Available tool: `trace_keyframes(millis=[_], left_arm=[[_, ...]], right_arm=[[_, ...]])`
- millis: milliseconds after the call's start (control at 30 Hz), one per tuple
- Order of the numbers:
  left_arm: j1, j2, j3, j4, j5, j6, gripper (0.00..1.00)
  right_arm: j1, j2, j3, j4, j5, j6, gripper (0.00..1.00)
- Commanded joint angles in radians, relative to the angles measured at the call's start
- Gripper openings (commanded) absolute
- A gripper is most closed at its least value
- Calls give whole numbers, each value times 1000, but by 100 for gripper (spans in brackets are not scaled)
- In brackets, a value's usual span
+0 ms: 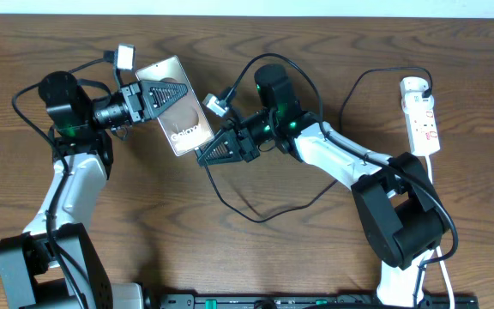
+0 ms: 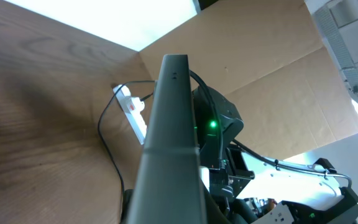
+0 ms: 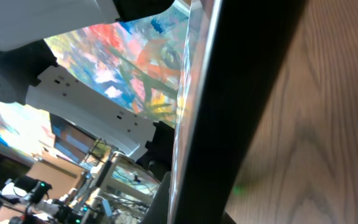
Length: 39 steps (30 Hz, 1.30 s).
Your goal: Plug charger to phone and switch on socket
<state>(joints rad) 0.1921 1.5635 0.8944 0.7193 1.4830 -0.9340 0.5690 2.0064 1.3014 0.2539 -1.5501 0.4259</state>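
Left claw (image 1: 163,94) is clamped on the phone (image 1: 181,116), holding it tilted up off the table so its end faces the right claw (image 1: 213,152). Can't tell if that one's gripping the charger (image 1: 260,220) tip. Socket (image 1: 421,116) sits far right, well apart.

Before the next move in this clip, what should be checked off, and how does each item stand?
1. The phone clamped in the left fingers: ok.
2. The right fingers close to the phone's end: ok.
3. The charger seated in the phone: cannot tell.
4. Its cable slack, not taut: ok.
5. The socket switched on: cannot tell, too small.
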Motion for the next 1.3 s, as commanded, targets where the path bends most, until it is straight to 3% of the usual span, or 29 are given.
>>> trace_keyframes(millis=[0, 1267], left_arm=[[-22, -1, 3, 0, 89, 47, 7], [-76, -1, 3, 0, 89, 88, 7]], right_arm=[[-25, -19, 25, 77, 22, 82, 1], [-53, -19, 25, 103, 33, 113, 1]])
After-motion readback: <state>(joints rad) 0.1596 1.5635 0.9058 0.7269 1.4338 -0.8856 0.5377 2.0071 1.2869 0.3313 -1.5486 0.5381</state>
